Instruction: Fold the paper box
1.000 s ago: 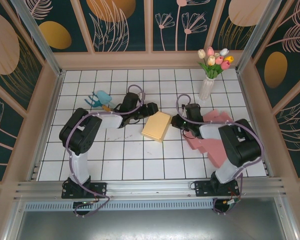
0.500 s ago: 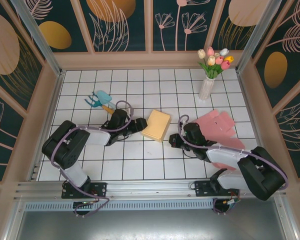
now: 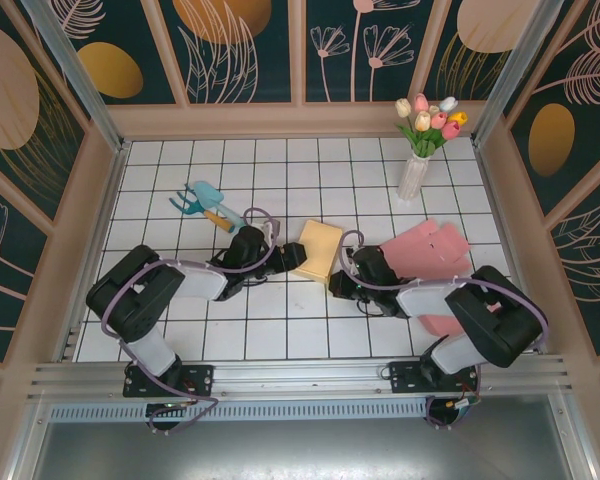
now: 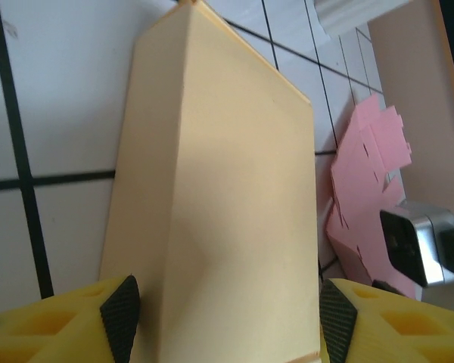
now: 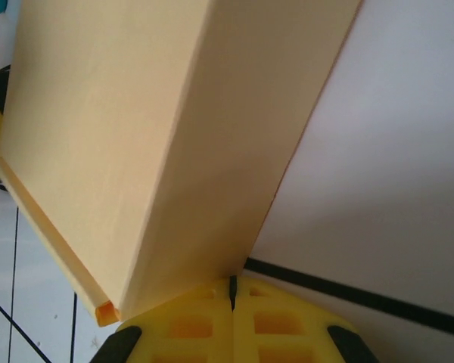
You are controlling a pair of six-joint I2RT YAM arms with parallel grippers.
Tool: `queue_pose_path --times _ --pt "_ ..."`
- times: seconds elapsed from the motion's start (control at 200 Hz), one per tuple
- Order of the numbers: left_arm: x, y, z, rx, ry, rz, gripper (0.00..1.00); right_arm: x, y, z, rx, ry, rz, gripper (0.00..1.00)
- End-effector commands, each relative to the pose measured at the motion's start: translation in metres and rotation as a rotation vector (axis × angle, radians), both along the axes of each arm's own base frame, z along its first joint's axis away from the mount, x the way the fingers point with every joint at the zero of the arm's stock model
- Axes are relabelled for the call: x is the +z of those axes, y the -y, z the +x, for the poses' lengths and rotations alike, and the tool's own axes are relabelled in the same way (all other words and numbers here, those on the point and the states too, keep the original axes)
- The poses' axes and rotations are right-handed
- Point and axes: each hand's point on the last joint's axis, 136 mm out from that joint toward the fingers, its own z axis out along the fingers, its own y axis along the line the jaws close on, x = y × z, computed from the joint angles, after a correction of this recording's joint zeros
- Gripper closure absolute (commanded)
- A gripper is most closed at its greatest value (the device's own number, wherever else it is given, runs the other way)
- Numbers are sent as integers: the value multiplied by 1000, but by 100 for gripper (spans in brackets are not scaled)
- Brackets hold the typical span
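The left fingers [image 4: 121, 308] are part open at the left side of the yellow paper box [image 3: 318, 250]. The right fingers [image 5: 204, 318], pressed together, touch its edge.

The table [image 3: 280, 330] is covered with white square tiles split by dark grid lines and is walled in on three sides by dark green patterned panels in a beige frame. Near its middle rests a yellow paper box [image 3: 317, 250]. To the right of the box, flat pink cut-out sheets [image 3: 435, 250] lie spread on the tiles. A white vase [image 3: 413, 175] of tulips stands upright near the far right corner. On the left lies a small teal tool [image 3: 202, 198] with an orange handle.
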Motion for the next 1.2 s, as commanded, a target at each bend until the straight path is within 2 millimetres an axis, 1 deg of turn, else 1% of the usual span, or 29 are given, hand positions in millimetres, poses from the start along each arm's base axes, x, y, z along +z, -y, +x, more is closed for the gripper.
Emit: queue_pose_path --times 0.0,0.065,0.13,0.22,0.315,0.35,0.365,0.4,0.405,0.415,0.445,0.49,0.515,0.535,0.585,0.621,0.676,0.696,0.741,0.786,0.836,0.941,1.051,1.081,1.106,1.111,1.131,1.196 --pt "5 25 -9 -58 -16 -71 35 38 -41 17 44 82 148 100" --pt "8 32 -10 -73 -18 -81 35 43 -51 21 50 87 177 100" --pt "9 32 -7 -63 -17 -79 34 43 -55 25 32 97 169 100" --pt "10 24 8 -7 10 -14 34 38 -45 29 -19 112 127 100" --pt "13 6 30 68 23 33 33 31 -29 25 -46 136 67 100" --pt "14 -4 38 104 28 48 33 30 -21 24 -53 158 28 96" --pt "14 -10 43 124 33 61 33 30 -18 23 -56 167 9 93" --pt "8 -24 50 172 35 115 32 30 -9 23 -69 196 -46 88" --pt "13 -25 52 181 47 117 32 30 -8 23 -69 199 -52 87" --pt "15 -29 54 197 56 131 32 30 -5 22 -69 204 -70 86" --pt "16 -43 59 247 78 190 32 33 1 23 -76 231 -109 84" --pt "16 -60 62 307 96 266 31 38 9 24 -85 262 -167 81" --pt "17 -66 61 328 99 282 31 43 12 25 -84 281 -193 79" --pt "18 -70 59 338 102 287 31 47 14 26 -83 295 -215 74" --pt "19 -78 51 362 96 272 30 57 20 30 -87 333 -261 65" --pt "20 -82 44 374 87 252 30 65 23 34 -89 364 -295 61" --pt "21 -85 31 385 76 209 28 81 26 44 -93 422 -341 50" --pt "22 -85 26 388 74 193 27 86 26 48 -91 441 -357 47" --pt "23 -81 14 387 77 159 23 97 25 58 -79 482 -378 46" --pt "23 -75 3 378 78 129 14 106 21 68 -58 508 -385 44" --pt "24 -64 -8 352 75 95 14 112 18 81 -31 527 -381 44" --pt "25 -44 -26 307 52 -18 15 115 17 106 -7 521 -335 43" --pt "28 -24 -34 265 37 -75 16 106 24 128 12 504 -344 42" --pt "29 -19 -33 257 40 -82 16 102 23 132 23 503 -355 42" --pt "29 -16 -33 253 40 -84 16 98 16 130 60 496 -338 42" --pt "29 -15 -32 255 40 -84 16 98 21 134 50 492 -341 42" --pt "29 -13 -31 254 40 -84 16 94 24 137 52 481 -339 42" --pt "26 -9 -26 264 35 -81 16 85 23 142 82 455 -318 42"
